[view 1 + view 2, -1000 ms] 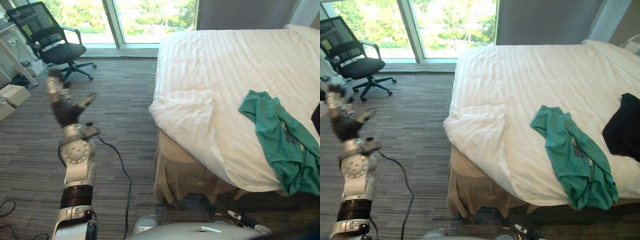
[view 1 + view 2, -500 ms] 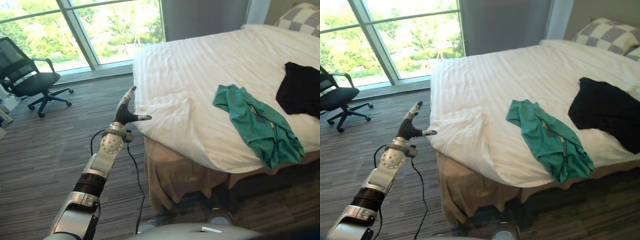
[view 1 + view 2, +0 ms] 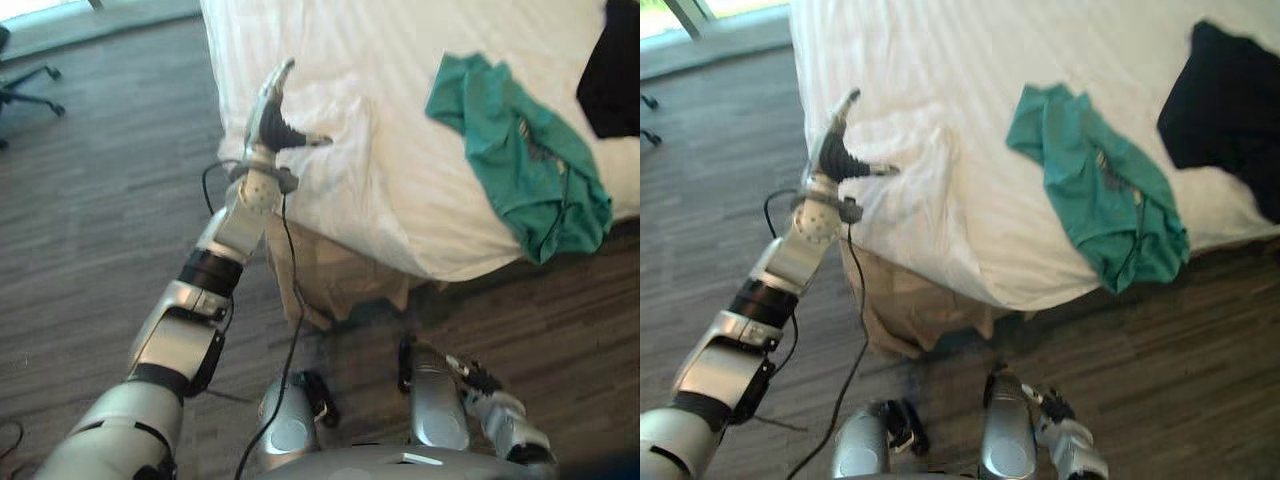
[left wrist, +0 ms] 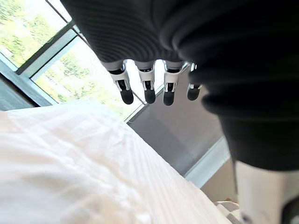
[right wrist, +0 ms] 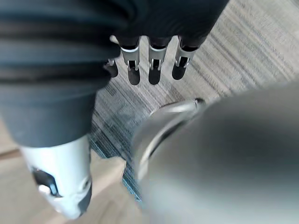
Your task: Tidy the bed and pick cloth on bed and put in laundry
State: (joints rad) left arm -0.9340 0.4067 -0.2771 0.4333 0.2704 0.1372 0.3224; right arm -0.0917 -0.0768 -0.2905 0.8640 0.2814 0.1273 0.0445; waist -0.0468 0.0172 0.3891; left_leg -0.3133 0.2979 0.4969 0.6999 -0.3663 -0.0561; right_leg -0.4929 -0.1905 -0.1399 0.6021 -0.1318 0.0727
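**Left hand open at bed corner; both cloths on the duvet**

The left hand (image 3: 270, 122) is at upper centre-left of the left eye view, raised at the near corner of the bed (image 3: 400, 40). Its fingers (image 4: 149, 91) are straight and its thumb is spread. It grasps nothing. The thumb tip lies over a rumpled fold of the white duvet (image 3: 345, 150); contact cannot be confirmed.

The green cloth (image 3: 512, 150) lies crumpled at upper right, reaching the duvet's near edge, well apart from the left hand. The black cloth (image 3: 1225, 110) lies just beyond it, at the upper right corner.

A beige bed skirt (image 3: 335, 280) hangs below the duvet corner.

The right hand (image 5: 153, 70) hangs over the striped carpet (image 5: 243, 51), fingers straight, holding nothing.
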